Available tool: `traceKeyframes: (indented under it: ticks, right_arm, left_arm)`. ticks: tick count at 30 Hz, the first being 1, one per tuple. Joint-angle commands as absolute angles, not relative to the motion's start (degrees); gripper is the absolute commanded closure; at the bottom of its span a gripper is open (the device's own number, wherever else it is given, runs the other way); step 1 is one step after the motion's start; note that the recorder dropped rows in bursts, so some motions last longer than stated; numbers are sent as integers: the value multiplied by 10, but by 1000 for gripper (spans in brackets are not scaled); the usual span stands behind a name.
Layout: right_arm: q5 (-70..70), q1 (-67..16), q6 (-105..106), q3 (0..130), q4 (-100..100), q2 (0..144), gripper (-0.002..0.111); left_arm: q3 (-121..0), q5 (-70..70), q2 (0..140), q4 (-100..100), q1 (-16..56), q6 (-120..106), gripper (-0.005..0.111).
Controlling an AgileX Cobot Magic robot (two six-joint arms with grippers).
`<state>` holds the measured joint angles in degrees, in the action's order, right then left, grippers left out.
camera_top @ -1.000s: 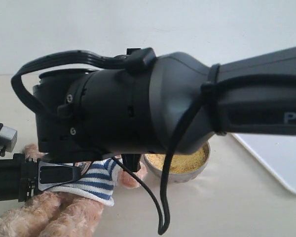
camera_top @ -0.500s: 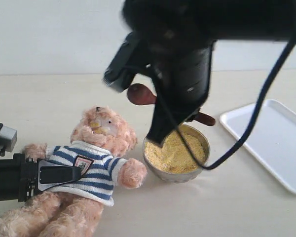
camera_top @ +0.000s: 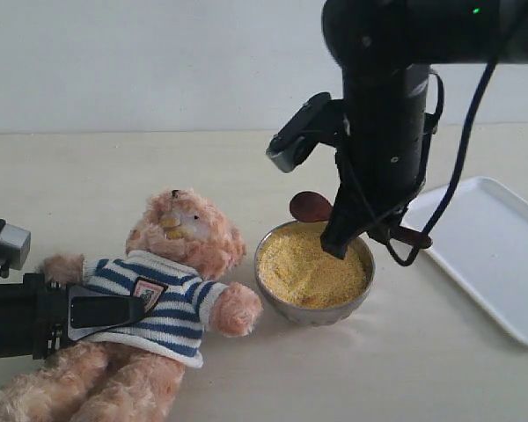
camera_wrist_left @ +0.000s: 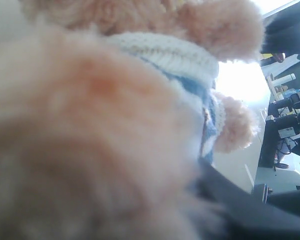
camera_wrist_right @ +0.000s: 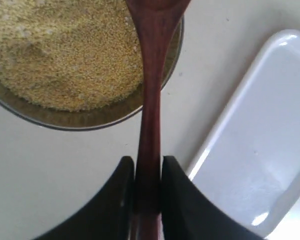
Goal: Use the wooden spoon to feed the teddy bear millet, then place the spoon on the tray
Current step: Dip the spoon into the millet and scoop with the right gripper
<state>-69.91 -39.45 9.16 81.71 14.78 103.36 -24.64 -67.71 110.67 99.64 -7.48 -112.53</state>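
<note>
The teddy bear (camera_top: pixel 187 236) lies on its back at the left in its striped shirt, with yellow grains on its muzzle. My left gripper (camera_top: pixel 101 311) is shut on its torso from the left; in the left wrist view blurred fur (camera_wrist_left: pixel 90 150) fills the space at the jaws. The millet (camera_top: pixel 312 268) fills the metal bowl (camera_top: pixel 310 313) just right of the bear. My right gripper (camera_wrist_right: pixel 148 170) is shut on the handle of the wooden spoon (camera_wrist_right: pixel 150 90). The spoon (camera_top: pixel 311 207) hangs level over the bowl's far rim. The white tray (camera_top: pixel 497 259) lies to the right.
The right arm (camera_top: pixel 387 114) comes down from above with a loose black cable (camera_top: pixel 462 149) looping toward the tray. Bare beige tabletop (camera_top: pixel 378 369) lies in front of the bowl. A pale wall (camera_top: pixel 114 61) stands behind the table.
The right arm has swung to the right, carrying the spoon with it. The left gripper and the bear have not moved.
</note>
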Motion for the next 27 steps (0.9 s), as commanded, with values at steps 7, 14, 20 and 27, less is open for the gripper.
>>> traceKeyframes:
  ticks: [7, 14, 20, 27]
  right_arm:
    - [-700, -457, 78, 756, 251, 1038, 108]
    - [-700, -470, 80, 738, 258, 1038, 108]
    - [-700, -470, 80, 738, 259, 1049, 108]
    - [-700, -480, 87, 738, 257, 1060, 108]
  left_arm:
    - [-248, -700, 1106, 999, -74, -1130, 102]
    - [-248, -700, 1106, 999, -74, -1130, 102]
    - [-248, -700, 1106, 999, -74, -1130, 102]
    - [-248, -700, 1106, 999, -74, -1130, 102]
